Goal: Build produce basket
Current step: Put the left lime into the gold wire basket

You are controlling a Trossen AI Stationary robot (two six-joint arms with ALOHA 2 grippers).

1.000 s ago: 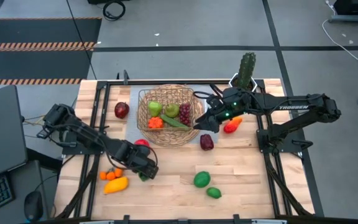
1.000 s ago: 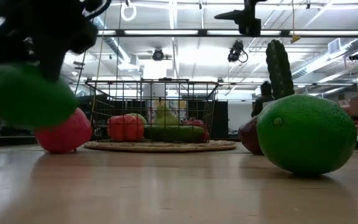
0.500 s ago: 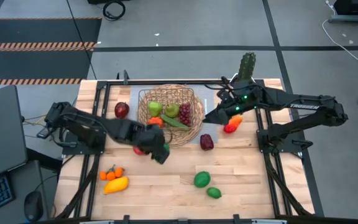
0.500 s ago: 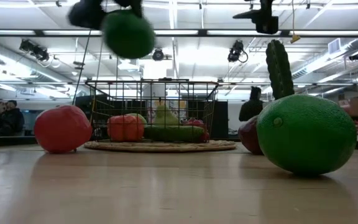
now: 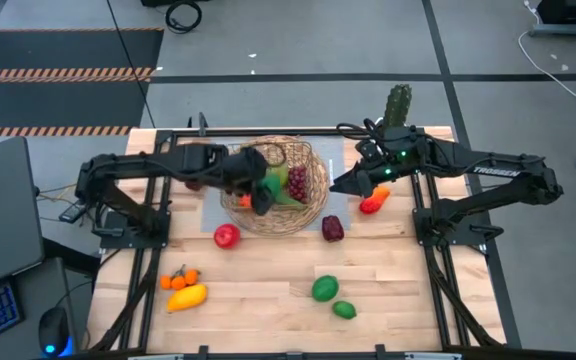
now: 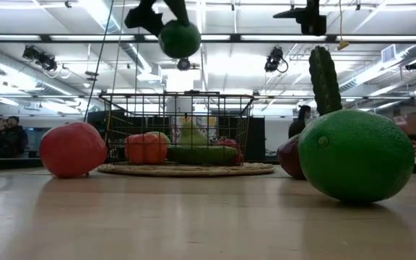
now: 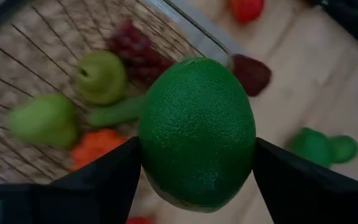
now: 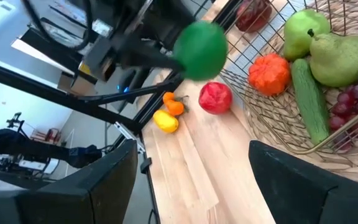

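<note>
Left gripper clamps round green toy lime at widest middle, above wire basket on tan woven mat; hard, light, slippery. Right gripper empty, jaws wide.

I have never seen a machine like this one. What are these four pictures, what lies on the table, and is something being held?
Two robot arms work at a wooden table. One camera looks down from above, one sits at table height, and one rides on each wrist. The left gripper holds a green lime above the basket, which already contains pears, grapes, a cucumber and something orange. The right gripper waits open beside the basket's right rim, holding nothing. On the table lie a red apple, a dark red bell pepper, two more limes, oranges with a yellow mango, and a cactus at the far edge.
</note>
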